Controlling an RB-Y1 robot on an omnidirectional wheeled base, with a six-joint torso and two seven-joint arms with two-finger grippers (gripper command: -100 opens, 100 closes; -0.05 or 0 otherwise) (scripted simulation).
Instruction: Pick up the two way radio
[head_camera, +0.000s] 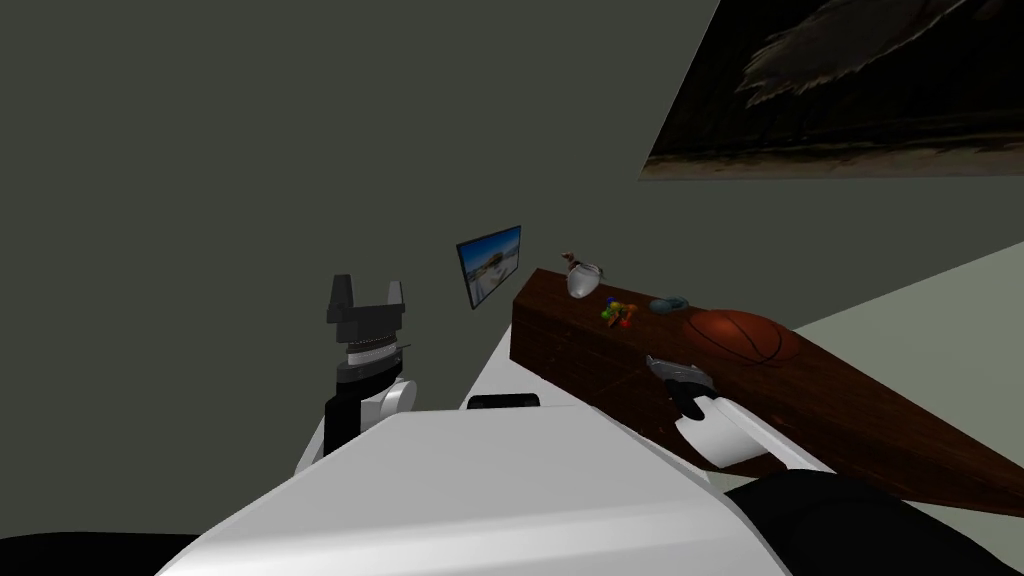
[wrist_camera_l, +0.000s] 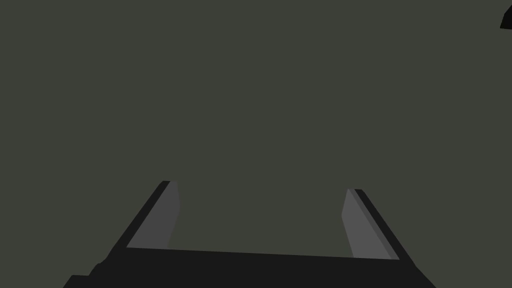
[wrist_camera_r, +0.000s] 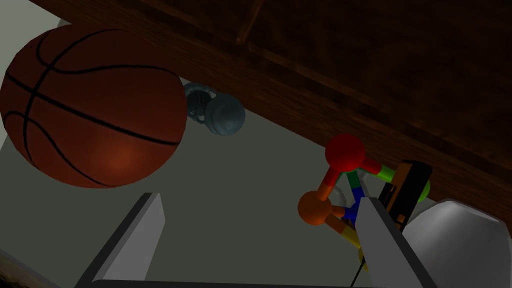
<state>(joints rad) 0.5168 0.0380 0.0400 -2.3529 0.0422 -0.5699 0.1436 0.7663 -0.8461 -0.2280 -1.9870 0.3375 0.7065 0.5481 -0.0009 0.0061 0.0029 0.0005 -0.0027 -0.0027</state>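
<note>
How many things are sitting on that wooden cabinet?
6: a basketball nearest me, a grey thing just beyond it, a colourful toy, a black-and-orange radio beside the toy, a white vase at the far end, a figurine behind it. More may be hidden.

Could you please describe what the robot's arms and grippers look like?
The forearms are white with dark joints. The left gripper is a dark block on a ribbed grey wrist ring. The right gripper, like it, has two thin, flat, light grey fingers.
</note>
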